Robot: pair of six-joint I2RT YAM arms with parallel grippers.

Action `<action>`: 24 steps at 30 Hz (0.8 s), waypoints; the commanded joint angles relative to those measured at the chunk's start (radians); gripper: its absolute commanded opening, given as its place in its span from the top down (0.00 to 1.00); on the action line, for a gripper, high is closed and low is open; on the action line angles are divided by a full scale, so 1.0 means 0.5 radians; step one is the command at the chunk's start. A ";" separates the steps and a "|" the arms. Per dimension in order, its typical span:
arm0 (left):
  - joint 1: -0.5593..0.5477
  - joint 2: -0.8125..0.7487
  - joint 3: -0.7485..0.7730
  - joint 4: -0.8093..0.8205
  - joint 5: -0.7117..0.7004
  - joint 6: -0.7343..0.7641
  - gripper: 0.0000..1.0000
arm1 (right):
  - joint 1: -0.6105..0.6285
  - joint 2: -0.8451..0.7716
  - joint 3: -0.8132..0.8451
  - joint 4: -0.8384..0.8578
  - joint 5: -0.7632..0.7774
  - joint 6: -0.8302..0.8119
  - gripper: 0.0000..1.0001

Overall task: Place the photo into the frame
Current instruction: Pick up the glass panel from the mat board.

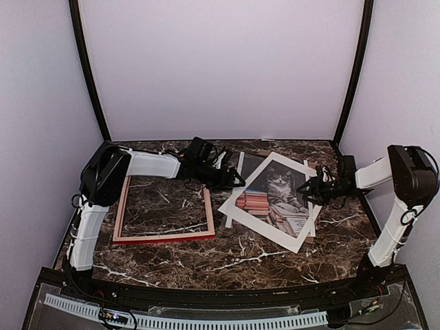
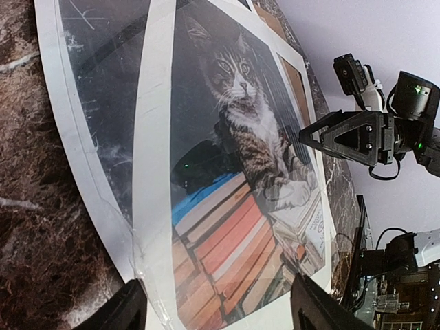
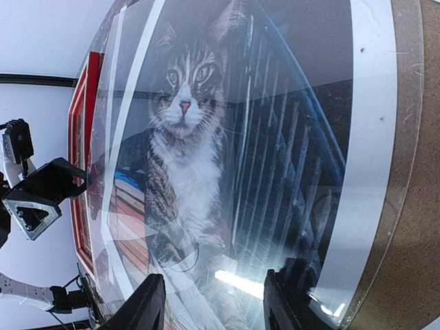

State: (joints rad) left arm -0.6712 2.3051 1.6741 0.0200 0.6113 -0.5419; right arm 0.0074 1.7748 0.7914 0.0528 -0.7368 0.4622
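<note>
thin red rectangular wooden frame (image 1: 163,237) lies empty by the dark marble worktop (image 1: 240,258)'s left edge. white-bordered cat photo (image 1: 275,196) sits askew at centre, just beside it. left gripper (image 1: 235,180) splayed at its left edge, right gripper (image 1: 308,189) parted at its right edge (neither pinching), likely bracing for a two-sided lift.

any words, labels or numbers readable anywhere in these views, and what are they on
No text can be read in any view.
Book under the cat's paw in the cat photo: printed lines, too blurred to read.
Small black box at the table's near edge: coloured marks, too small to read.
</note>
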 commanded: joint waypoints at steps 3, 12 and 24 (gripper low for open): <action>-0.014 -0.086 0.064 0.045 0.103 0.026 0.36 | 0.004 0.056 -0.033 -0.176 0.121 -0.034 0.50; -0.013 -0.024 0.145 0.009 0.230 -0.137 0.58 | 0.004 0.062 -0.045 -0.151 0.100 -0.032 0.50; -0.012 0.082 0.243 0.015 0.327 -0.264 0.67 | 0.004 0.069 -0.106 -0.061 0.052 -0.009 0.50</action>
State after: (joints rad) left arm -0.6693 2.3280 1.7519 0.0219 0.7193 -0.6537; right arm 0.0071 1.7748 0.7826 0.0689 -0.7437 0.4538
